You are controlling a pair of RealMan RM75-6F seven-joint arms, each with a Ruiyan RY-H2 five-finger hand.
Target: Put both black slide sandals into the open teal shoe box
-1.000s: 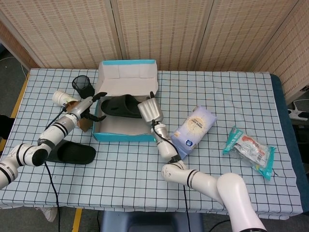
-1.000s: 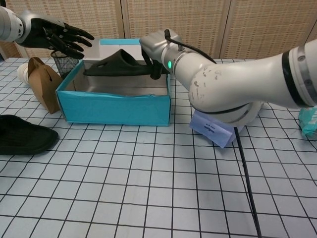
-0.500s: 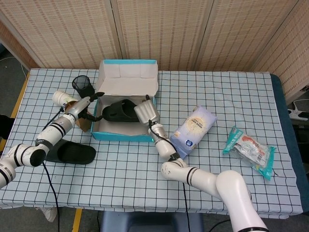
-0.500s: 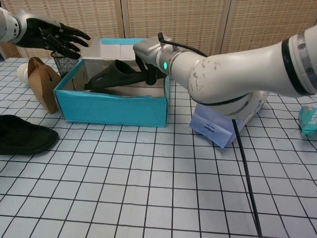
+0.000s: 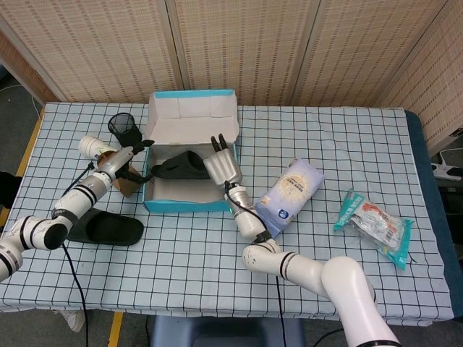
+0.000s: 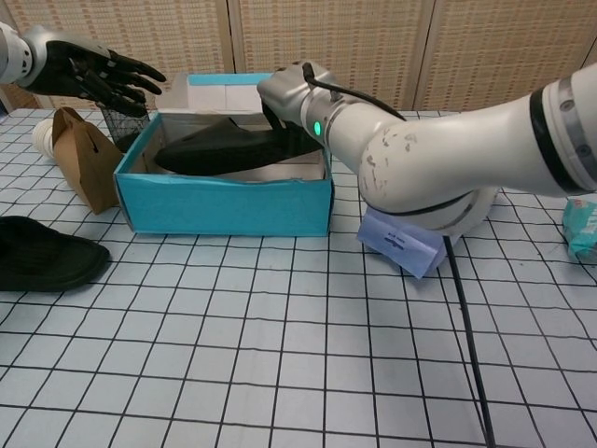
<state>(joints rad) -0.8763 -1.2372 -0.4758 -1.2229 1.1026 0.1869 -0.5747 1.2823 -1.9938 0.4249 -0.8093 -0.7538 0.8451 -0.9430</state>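
From here: one black slide sandal (image 6: 238, 147) sits inside the open teal cardboard shoe box (image 6: 224, 201), upper centre of chest view, tilted against the far wall. My right hand (image 5: 221, 160) is at the box's right end with fingers spread upward; I can't tell if it touches the sandal. The other black slide sandal (image 5: 107, 228) lies flat on the checked tablecloth (image 5: 217, 275), lower left. My left hand (image 6: 93, 73) hovers upper left, fingers apart, holding nothing, above the brown paper bag (image 6: 79, 154).
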